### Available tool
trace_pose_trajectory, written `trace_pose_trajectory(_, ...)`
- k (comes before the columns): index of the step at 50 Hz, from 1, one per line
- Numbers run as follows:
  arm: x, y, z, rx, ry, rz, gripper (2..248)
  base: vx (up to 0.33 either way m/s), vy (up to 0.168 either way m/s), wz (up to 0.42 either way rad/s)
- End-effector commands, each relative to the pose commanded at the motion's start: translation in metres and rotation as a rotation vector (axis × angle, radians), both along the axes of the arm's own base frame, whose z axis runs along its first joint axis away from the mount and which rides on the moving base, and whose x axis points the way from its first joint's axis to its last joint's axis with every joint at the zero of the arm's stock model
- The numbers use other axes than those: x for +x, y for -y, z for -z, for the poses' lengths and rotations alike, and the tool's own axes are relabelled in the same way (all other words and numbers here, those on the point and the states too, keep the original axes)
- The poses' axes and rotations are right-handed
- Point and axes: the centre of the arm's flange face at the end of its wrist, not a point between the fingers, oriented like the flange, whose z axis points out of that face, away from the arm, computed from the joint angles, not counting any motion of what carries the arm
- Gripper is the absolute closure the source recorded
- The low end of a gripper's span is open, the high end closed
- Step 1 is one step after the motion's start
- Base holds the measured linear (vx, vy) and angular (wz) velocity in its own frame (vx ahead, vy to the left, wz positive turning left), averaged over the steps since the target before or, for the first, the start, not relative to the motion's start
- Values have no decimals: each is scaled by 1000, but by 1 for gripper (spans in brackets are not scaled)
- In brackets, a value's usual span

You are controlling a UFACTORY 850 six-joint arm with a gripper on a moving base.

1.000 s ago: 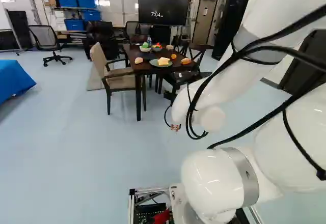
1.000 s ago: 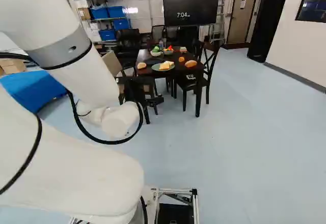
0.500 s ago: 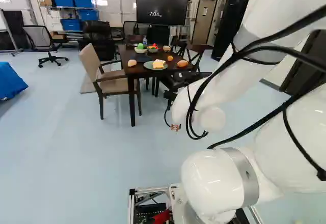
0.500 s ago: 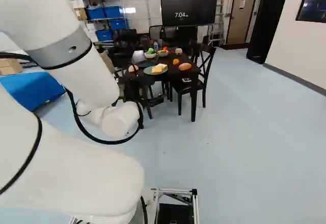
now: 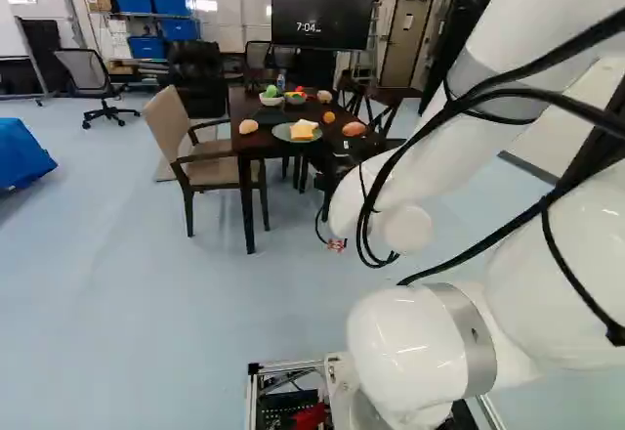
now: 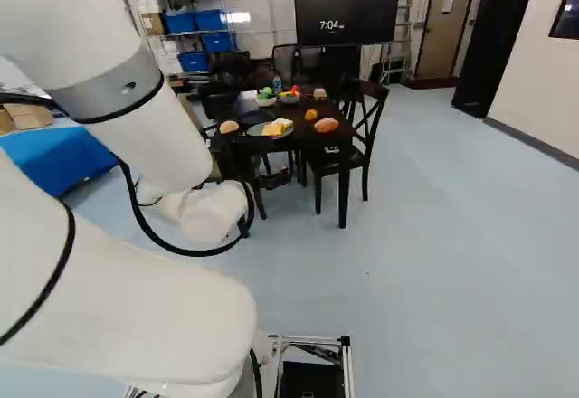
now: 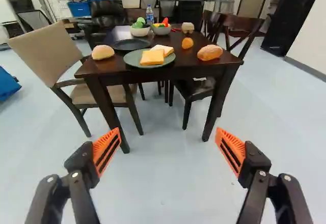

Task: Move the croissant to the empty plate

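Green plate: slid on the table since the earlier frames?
No. In the left base view, the green plate keeps its place near the table's front edge, ahead of the dark plate. The base has moved, shifting the scene.

Dark table [image 7: 173, 73], beige chair [image 7: 48, 51], pale floor [image 7: 163, 183]

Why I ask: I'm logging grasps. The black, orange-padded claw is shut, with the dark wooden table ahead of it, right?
Not shut: the wrist view shows the black, orange-padded claw open, with the dark wooden table ahead of it.
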Motion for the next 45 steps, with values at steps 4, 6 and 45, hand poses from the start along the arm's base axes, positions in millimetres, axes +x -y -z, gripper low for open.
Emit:
trace_pose_trajectory(4, 0, 0, 0, 0, 0, 0, 3, 230, -99, 241)
trace_pose_trajectory(6, 0, 0, 0, 0, 0, 0, 3, 246, -88, 250)
trace_pose_trajectory(45, 0, 0, 0, 0, 0, 0, 3, 265, -56, 43)
